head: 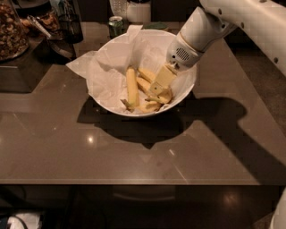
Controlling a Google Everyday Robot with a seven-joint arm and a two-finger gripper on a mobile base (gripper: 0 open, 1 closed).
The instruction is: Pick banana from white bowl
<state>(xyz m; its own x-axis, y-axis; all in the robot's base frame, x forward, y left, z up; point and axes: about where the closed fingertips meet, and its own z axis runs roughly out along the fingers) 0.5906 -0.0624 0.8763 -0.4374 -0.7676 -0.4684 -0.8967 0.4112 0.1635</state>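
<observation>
The white bowl stands at the middle of the dark table and is lined with crumpled white paper. Several yellow bananas lie in it. A straight slim one lies on the left. A curved banana lies at the right side, partly hidden under my gripper. My gripper reaches down into the bowl from the upper right and sits right on top of that curved banana. I cannot tell whether it holds it.
A green can stands just behind the bowl. A dark container and a tray with food stand at the back left. White jars stand at the back. The table's front edge runs across below.
</observation>
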